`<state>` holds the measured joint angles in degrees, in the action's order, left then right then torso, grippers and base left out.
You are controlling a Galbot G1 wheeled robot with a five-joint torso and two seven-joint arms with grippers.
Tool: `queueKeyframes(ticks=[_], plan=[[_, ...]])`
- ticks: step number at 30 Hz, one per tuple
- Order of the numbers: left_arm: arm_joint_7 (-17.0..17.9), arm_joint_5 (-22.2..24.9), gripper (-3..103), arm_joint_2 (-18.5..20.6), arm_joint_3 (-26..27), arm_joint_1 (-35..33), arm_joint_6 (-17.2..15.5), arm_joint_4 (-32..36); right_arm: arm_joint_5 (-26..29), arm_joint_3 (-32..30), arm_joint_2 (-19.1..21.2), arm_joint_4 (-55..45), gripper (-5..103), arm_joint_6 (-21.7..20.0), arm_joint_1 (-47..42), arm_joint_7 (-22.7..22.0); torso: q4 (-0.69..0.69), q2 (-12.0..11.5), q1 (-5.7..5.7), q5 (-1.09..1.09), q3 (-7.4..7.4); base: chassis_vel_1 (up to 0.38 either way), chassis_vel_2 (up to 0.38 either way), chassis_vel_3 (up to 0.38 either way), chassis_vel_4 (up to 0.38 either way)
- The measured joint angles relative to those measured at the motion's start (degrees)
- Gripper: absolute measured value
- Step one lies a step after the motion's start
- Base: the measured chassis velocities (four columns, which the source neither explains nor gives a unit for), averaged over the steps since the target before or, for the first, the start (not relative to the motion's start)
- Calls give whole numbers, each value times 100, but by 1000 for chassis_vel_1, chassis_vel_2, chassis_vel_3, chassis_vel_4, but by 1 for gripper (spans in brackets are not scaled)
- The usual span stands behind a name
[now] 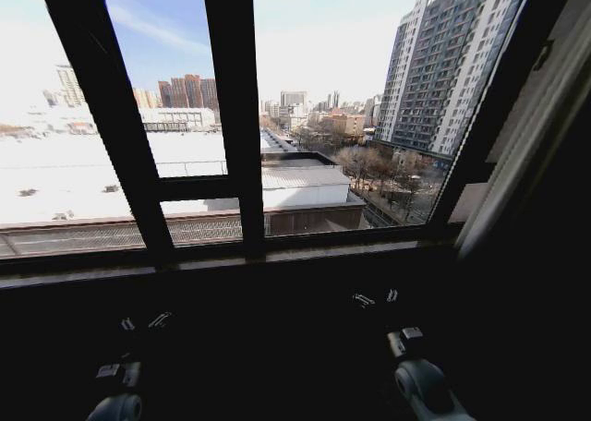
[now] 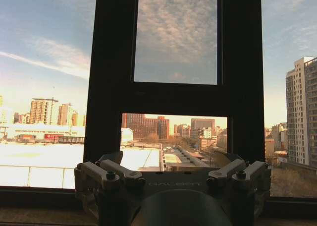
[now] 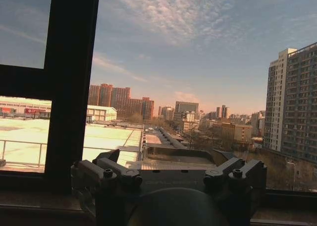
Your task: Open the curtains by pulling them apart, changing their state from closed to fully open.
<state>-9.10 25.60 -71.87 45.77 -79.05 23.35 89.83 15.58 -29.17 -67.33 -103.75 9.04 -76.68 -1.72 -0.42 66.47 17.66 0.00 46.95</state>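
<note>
A pale curtain hangs gathered at the window's right side; bare glass and the black window frame face me, with the city outside. Both arms are held low below the sill in shadow. My left gripper is open with nothing between its fingers, and in the left wrist view the left gripper points at the frame's centre post. My right gripper is open too and holds nothing. In the right wrist view the right gripper faces the right pane, beside a frame post.
The window sill runs across in front of both grippers. A pale slanted strip runs along the window's right side; it is the gathered curtain. Dark wall lies below the sill.
</note>
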Motion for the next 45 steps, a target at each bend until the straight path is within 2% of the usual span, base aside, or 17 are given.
queueKeyframes(ticks=[19, 36, 40, 41, 42, 45], plan=[[1, 0, 100, 0, 0, -1, 0, -1, 0, 0, 0, 0, 100, 0, -2, 0, -2, 1, -3, 0, -1, 87, -50, -90, 42], [1, 0, 100, 0, 0, -4, 0, -2, 0, 0, 0, 0, 100, 0, -2, 0, -1, 8, -15, 2, -6, 208, -198, -198, 220], [1, 0, 100, 0, 1, -5, 0, -2, 0, 0, 0, -1, 100, 0, -2, 0, 0, 9, -15, -4, -6, 46, -55, -86, 122], [1, 0, 100, 0, -1, -4, -1, -2, 0, 0, 0, -1, 100, 0, -2, 0, -4, 7, -14, -4, -5, 0, 0, 0, 0], [1, 0, 100, 0, -1, -2, -1, -2, 0, 0, 0, 0, 100, 0, -2, 0, -3, 2, -7, 2, -1, 0, 0, 0, 0], [1, 0, 100, 0, -1, 0, -1, -2, 0, 0, 0, 0, 100, 0, 0, 0, -2, -1, 1, 1, 1, -36, 32, 37, -46]])
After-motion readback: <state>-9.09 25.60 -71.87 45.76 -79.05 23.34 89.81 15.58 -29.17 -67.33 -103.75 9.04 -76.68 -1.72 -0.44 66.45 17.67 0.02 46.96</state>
